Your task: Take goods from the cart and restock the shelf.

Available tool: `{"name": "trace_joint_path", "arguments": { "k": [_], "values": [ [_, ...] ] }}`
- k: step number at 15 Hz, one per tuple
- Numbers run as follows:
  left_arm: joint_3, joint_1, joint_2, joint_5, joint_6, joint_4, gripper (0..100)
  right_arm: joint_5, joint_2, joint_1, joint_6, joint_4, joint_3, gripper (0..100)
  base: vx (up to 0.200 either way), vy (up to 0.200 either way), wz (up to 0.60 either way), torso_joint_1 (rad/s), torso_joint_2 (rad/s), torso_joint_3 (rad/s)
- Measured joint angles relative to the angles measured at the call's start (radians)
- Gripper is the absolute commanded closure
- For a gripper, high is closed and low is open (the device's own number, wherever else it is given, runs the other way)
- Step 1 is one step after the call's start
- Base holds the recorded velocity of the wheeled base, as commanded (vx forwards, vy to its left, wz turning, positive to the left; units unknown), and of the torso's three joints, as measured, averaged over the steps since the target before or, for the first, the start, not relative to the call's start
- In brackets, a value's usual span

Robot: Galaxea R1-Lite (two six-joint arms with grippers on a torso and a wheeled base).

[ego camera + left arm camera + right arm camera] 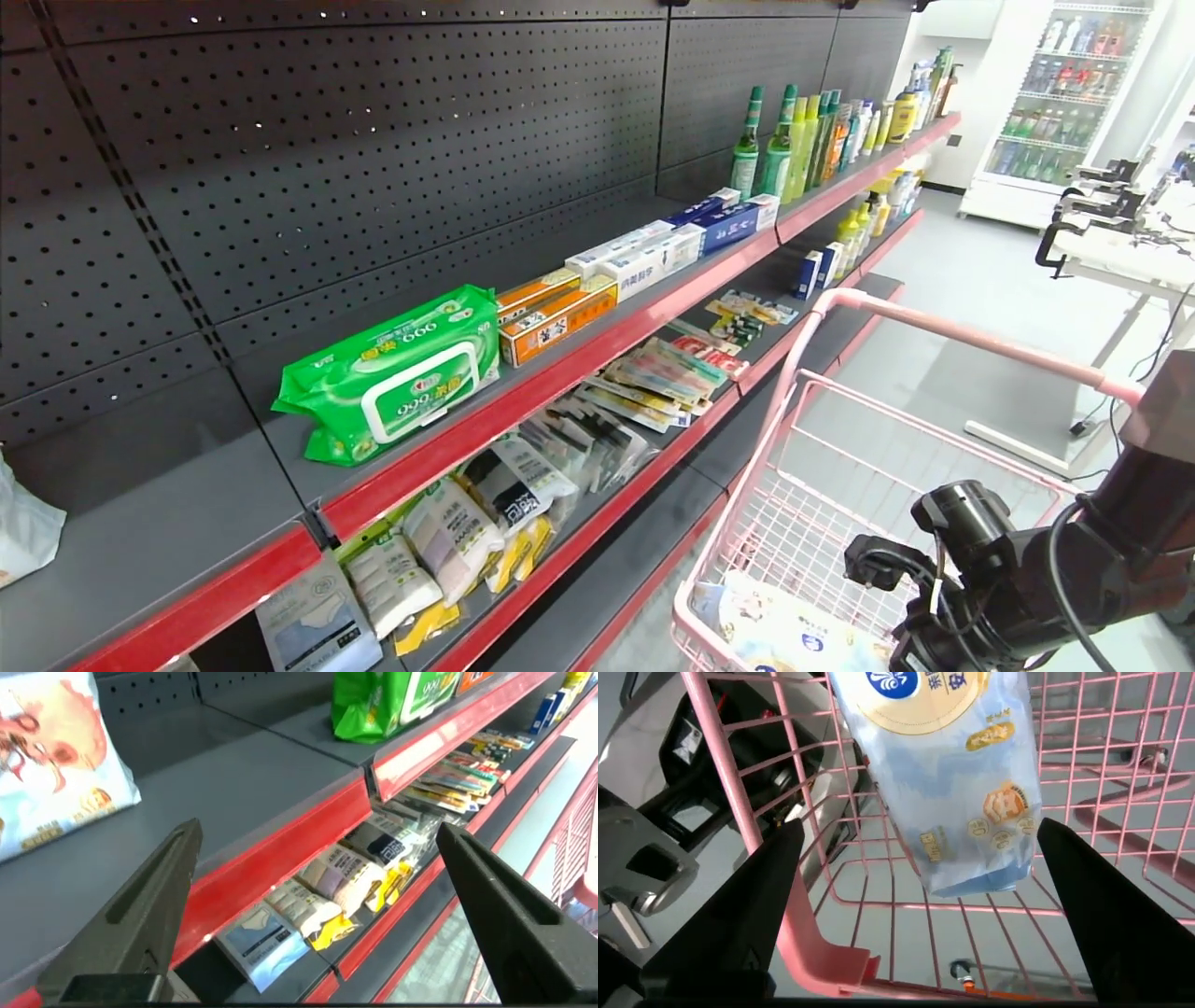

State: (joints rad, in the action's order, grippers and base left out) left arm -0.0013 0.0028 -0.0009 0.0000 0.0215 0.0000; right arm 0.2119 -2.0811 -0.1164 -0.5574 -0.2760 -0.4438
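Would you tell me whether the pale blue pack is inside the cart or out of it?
Inside: the pale blue pack lies on the wire floor of the pink cart, below the open right tool.

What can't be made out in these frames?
- Head view: blue pack in the pink cart, cut off by the bottom edge and partly behind the right arm.
- Head view: white bag on the shelf, cut by the left edge.
- Head view: far bottles, too small to tell apart.
- Right wrist view: same blue pack, cut off by the frame edge.
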Motion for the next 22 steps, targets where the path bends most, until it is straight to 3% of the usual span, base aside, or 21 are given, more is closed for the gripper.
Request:
{"name": "trace_joint_path", "arguments": {
  "k": [10, 22],
  "values": [
    [0.000, 0.000, 0.000, 0.000, 0.002, -0.002, 0, -0.004, -0.013, 0.004, -0.029, -0.005, 0.004, 0, 0.000, 0.000, 0.00, -0.020, 0.05, 0.029],
    [0.000, 0.000, 0.000, 0.000, 0.006, -0.001, 0, -0.005, -0.033, 0.014, -0.036, -0.007, -0.028, 0, 0.000, 0.000, 0.00, -0.184, 0.49, 0.293]
  ]
}}
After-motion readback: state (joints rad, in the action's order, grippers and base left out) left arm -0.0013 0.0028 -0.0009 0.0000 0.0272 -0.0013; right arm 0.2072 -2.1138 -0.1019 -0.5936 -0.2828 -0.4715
